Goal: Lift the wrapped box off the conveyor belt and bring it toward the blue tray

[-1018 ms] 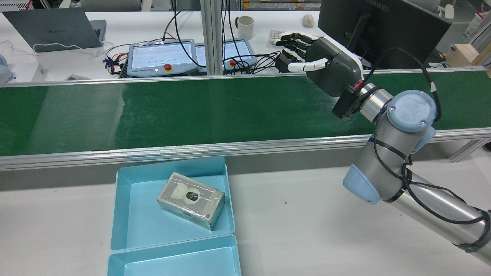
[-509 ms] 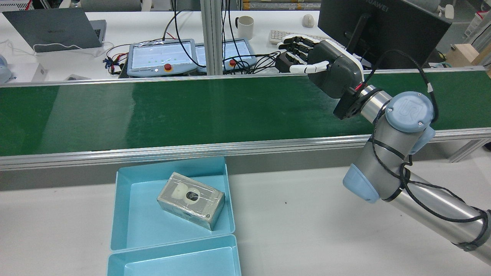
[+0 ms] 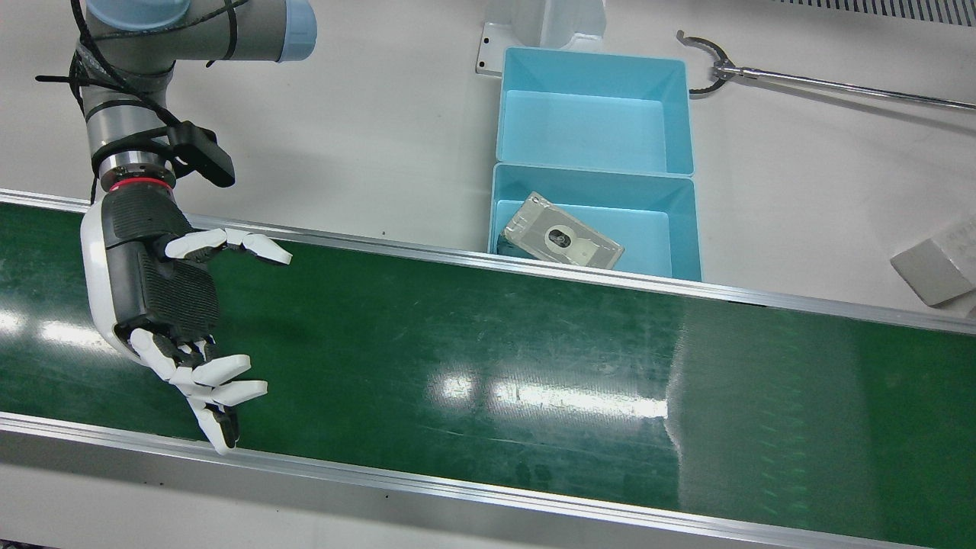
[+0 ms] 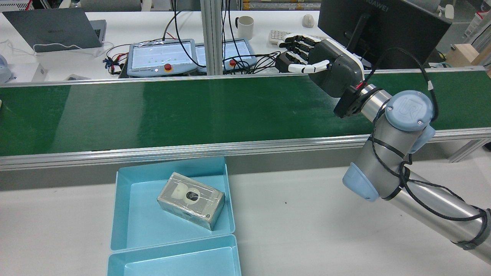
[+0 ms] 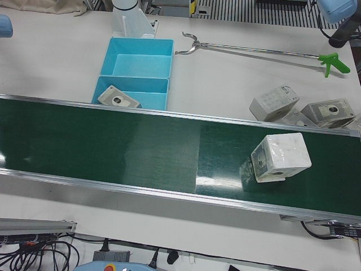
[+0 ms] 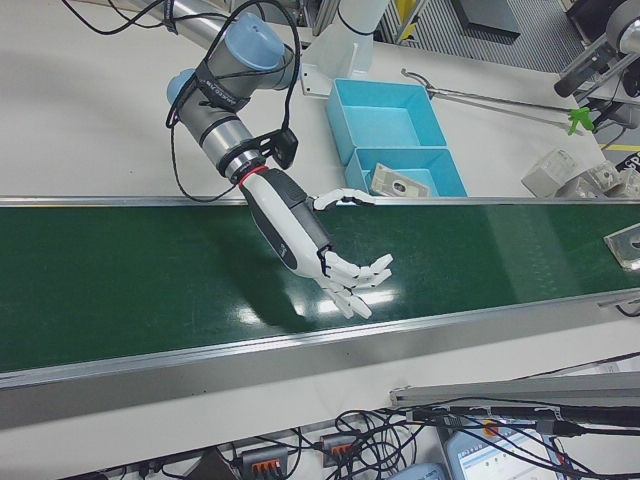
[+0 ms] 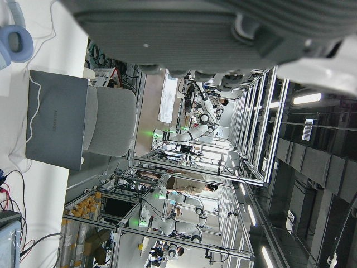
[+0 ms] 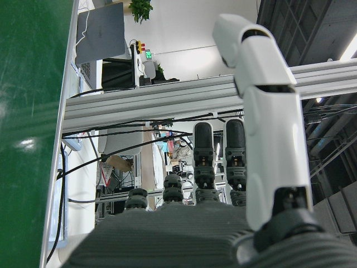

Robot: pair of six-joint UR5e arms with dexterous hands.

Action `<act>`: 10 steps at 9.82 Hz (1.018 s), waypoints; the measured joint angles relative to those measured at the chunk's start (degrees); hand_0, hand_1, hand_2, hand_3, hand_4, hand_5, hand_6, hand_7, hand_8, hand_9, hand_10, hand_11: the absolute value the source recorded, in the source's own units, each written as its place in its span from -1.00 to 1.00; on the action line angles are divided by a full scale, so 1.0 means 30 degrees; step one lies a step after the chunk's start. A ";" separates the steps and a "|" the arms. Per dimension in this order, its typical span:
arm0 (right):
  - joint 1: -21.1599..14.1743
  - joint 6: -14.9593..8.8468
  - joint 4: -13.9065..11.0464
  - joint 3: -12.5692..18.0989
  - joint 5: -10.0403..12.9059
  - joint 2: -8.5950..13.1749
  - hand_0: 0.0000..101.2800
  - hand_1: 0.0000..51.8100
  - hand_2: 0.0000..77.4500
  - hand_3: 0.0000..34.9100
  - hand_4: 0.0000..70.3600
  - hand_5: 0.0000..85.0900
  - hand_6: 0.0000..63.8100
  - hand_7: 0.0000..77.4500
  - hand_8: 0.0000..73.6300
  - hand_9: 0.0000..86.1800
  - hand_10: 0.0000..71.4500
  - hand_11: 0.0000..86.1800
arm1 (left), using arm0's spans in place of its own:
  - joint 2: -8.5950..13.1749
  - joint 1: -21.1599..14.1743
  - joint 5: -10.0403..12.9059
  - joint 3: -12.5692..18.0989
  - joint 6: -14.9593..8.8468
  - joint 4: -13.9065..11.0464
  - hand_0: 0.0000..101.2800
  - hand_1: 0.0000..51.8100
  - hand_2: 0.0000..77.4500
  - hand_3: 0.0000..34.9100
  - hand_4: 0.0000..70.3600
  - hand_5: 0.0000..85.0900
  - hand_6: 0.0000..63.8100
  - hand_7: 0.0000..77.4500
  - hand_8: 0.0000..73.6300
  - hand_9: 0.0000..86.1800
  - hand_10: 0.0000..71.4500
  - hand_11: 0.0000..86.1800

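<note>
A white wrapped box (image 5: pixel 280 157) sits on the green conveyor belt (image 5: pixel 113 147) at the right end of the left-front view, far from both hands. My right hand (image 3: pixel 164 305) hovers open and empty over the belt (image 3: pixel 488 343), palm sideways and fingers spread; it also shows in the rear view (image 4: pixel 326 67) and the right-front view (image 6: pixel 310 235). The blue tray (image 3: pixel 656 229) stands beside the belt with another wrapped box (image 3: pixel 560 238) lying in its nearer compartment. My left hand (image 7: pixel 223 33) shows only as a dark palm edge.
A long grabber tool (image 3: pixel 801 80) lies on the table past the tray. Several spare wrapped boxes (image 5: pixel 273 101) sit on the table beside the belt's right end. A laptop (image 4: pixel 53 28), teach pendants (image 4: pixel 161 57) and a monitor (image 4: pixel 383 27) stand beyond the belt.
My right hand has barely moved, still open. The box in the tray has not moved.
</note>
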 joint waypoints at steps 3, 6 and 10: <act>0.0067 0.0008 -0.0087 0.0504 0.0007 0.0004 0.01 -0.33 -0.39 -0.44 -0.38 -0.22 -0.62 -0.17 -0.88 -0.76 -0.94 -0.91 | 0.0001 0.0000 0.0000 0.0000 -0.0001 0.0000 -1.00 -1.00 -0.99 -1.00 -1.00 -0.97 -1.00 -1.00 -1.00 -1.00 -0.98 -1.00; 0.0439 0.0009 -0.0148 0.0663 0.0059 -0.0014 0.00 -0.33 -0.42 -0.39 -0.36 -0.22 -0.62 -0.14 -0.90 -0.75 -1.00 -0.91 | 0.0001 0.0000 0.0000 0.0000 -0.0001 0.0000 -1.00 -1.00 -0.99 -1.00 -1.00 -0.97 -1.00 -0.99 -0.99 -1.00 -0.98 -1.00; 0.0593 0.0025 -0.0140 0.0780 0.0490 -0.0032 0.00 -0.33 -0.42 -0.46 -0.33 -0.19 -0.59 -0.11 -0.88 -0.72 -0.97 -0.91 | 0.0001 0.0000 0.0000 0.0000 0.0000 -0.0001 -1.00 -1.00 -0.99 -1.00 -1.00 -0.97 -1.00 -1.00 -1.00 -1.00 -0.98 -1.00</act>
